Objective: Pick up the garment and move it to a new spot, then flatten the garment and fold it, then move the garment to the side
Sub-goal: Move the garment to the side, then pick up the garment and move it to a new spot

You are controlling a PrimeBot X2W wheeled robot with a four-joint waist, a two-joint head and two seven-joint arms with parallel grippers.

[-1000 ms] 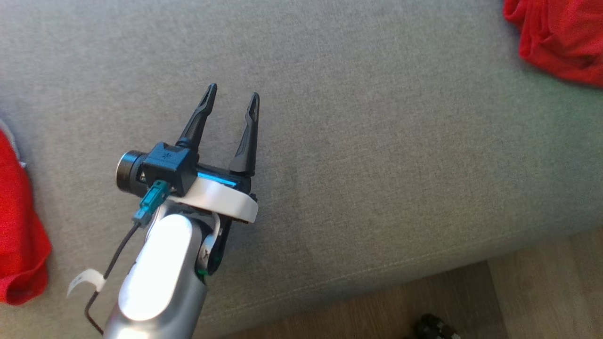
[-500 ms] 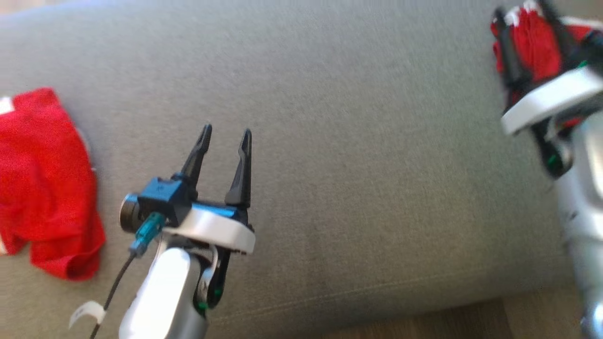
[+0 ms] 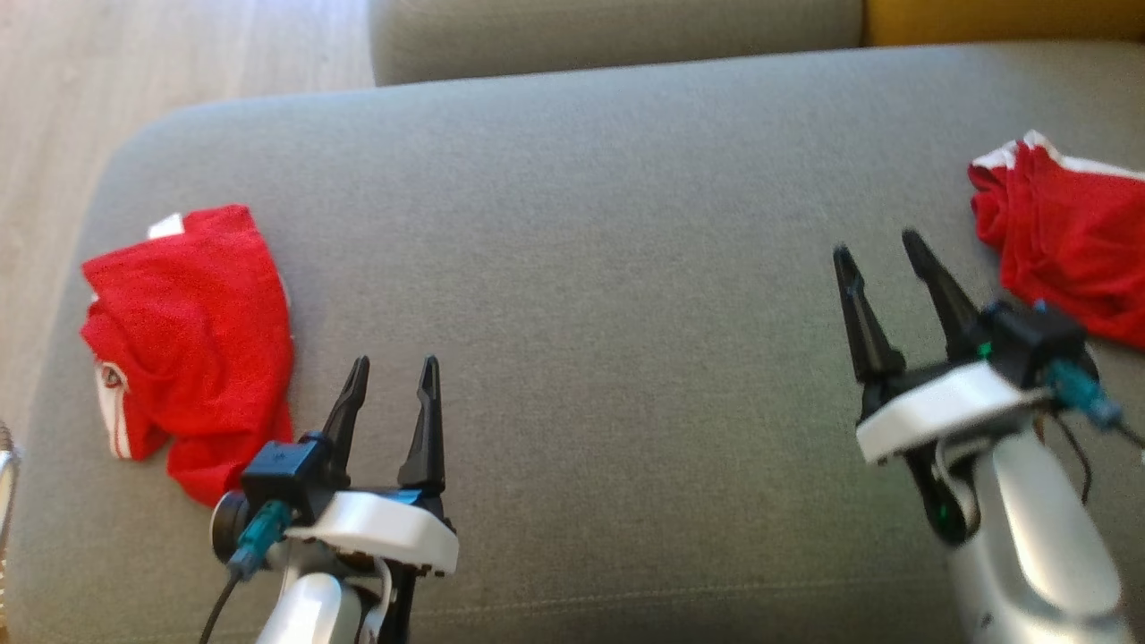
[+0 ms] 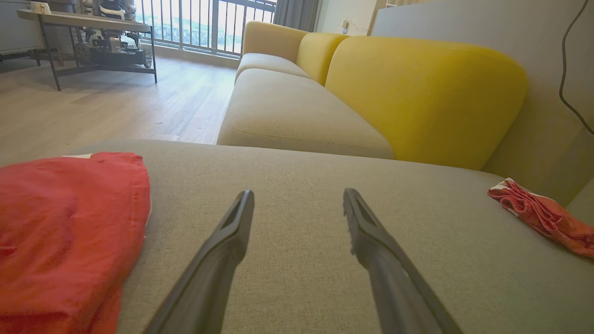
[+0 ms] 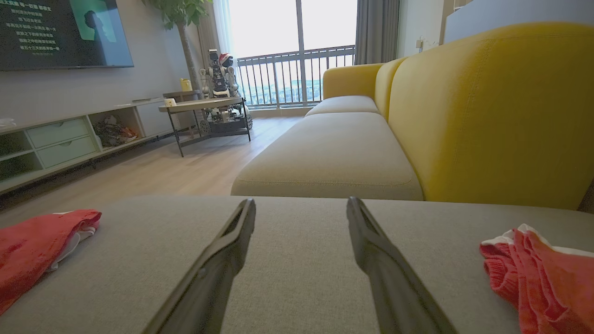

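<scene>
Over a grey cushion (image 3: 581, 224), the left gripper (image 3: 395, 362) and right gripper (image 3: 875, 244) are held spread and empty between the left red garment (image 3: 192, 313) and the right red garment (image 3: 1064, 259).

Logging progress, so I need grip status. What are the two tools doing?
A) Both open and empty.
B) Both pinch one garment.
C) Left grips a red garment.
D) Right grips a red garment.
A: the left tool and right tool stand open over the grey cushion, with the left red garment and right red garment lying ungripped off to the sides.

Left pincer (image 3: 390, 371), right pincer (image 3: 878, 246): both agape.
</scene>
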